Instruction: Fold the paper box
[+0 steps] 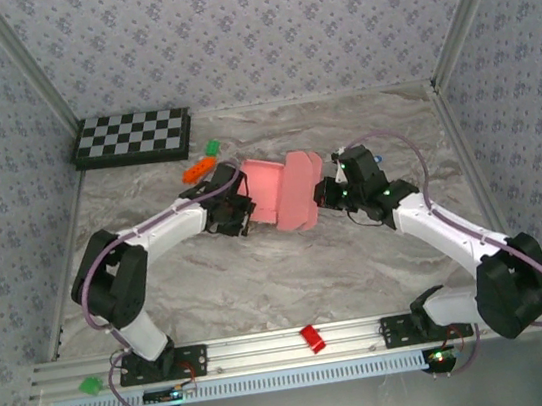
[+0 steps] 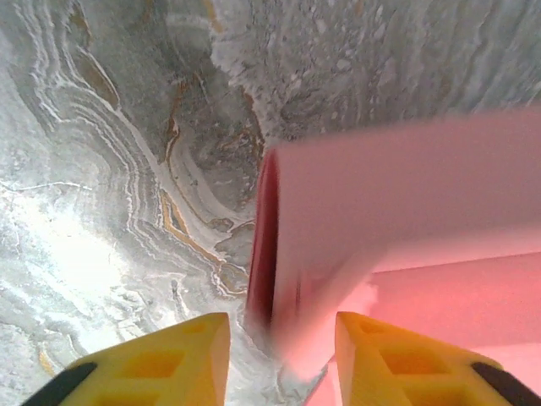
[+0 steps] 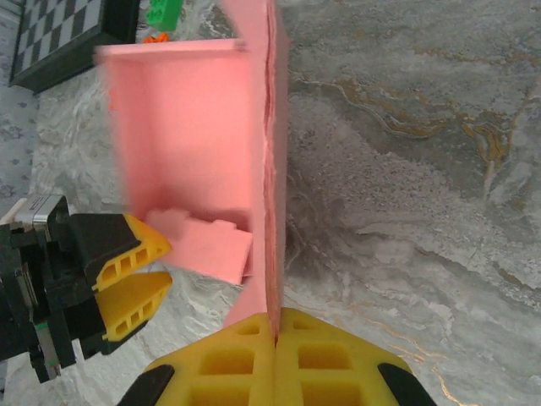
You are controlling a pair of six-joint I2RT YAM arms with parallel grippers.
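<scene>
— On the tabletop (image 1: 292, 281), centre: which item?
— Paper box (image 1: 285, 191), pink card, partly folded, lying between the two arms.
— Right gripper (image 3: 276, 320)?
— Jaws pressed together, pinching the box's right-hand panel by its edge.
— Left gripper (image 2: 281, 326)?
— Jaws spread, with the box's left edge just ahead of the gap.
— Far left corner?
— Chessboard (image 1: 134, 137), well apart from the box.
</scene>
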